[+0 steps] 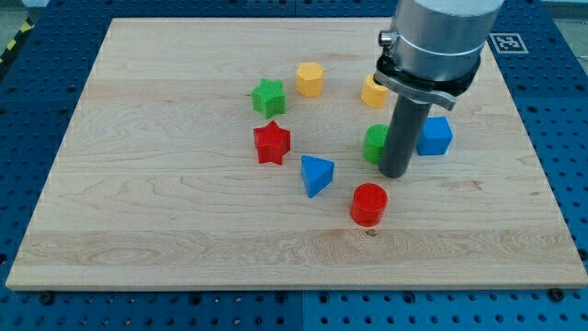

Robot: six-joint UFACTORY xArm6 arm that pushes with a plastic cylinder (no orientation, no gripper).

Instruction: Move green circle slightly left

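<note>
The green circle [374, 144] sits right of the board's middle, partly hidden behind my rod. My tip [396, 174] rests on the board right against the green circle's right side, between it and the blue cube [435, 136]. The rod rises from the tip to the arm's grey body at the view's top.
A wooden board [165, 211] lies on a blue perforated table. On it are a green star [268, 97], a red star [272, 142], a yellow hexagon [310, 80], a yellow block [372, 92] half hidden by the arm, a blue triangle [316, 174] and a red cylinder [368, 204].
</note>
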